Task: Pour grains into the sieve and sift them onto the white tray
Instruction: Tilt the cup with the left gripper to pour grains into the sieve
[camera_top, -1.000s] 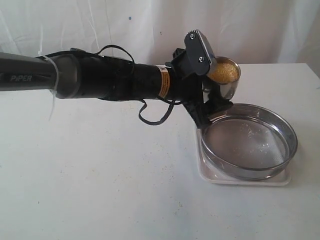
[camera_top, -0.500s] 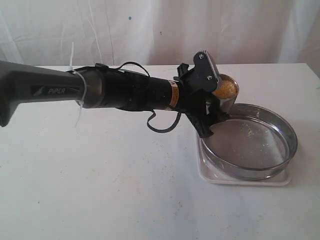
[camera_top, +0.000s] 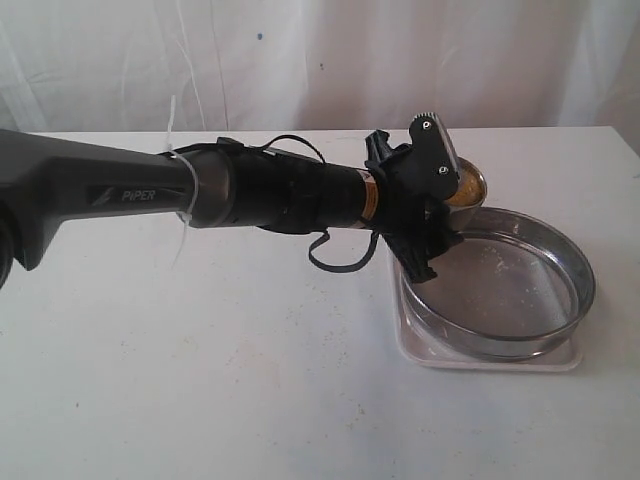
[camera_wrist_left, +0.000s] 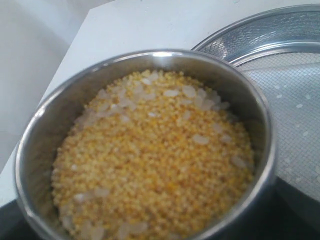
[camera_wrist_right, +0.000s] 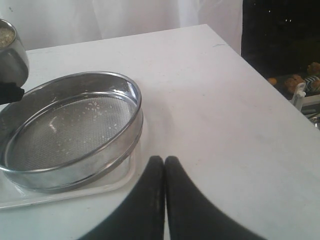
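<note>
My left hand (camera_top: 440, 205) is gripping the steel cup (camera_top: 468, 183), mostly full of grains (camera_wrist_left: 155, 165), just at the rim of the sieve (camera_top: 578, 280). The sieve is sitting on the white tray (camera_top: 560, 360) toward the tabletop's (camera_top: 200, 350) right edge. My right hand (camera_wrist_right: 164, 167) is hovering near the tray, fingers pressed together.

The only word I can read from my station is "PIPER", printed in pale capitals beside a small logo mark on the long grey forearm link (camera_top: 90, 190) of the left arm in the exterior view. Farther along, a narrow orange-yellow label band (camera_top: 371, 197) wraps round the black cylindrical wrist section (camera_top: 290, 195) just behind the left gripper (camera_top: 440, 200), but its print is too small for me to make out. Neither wrist view gives me any lettering to read.
</note>
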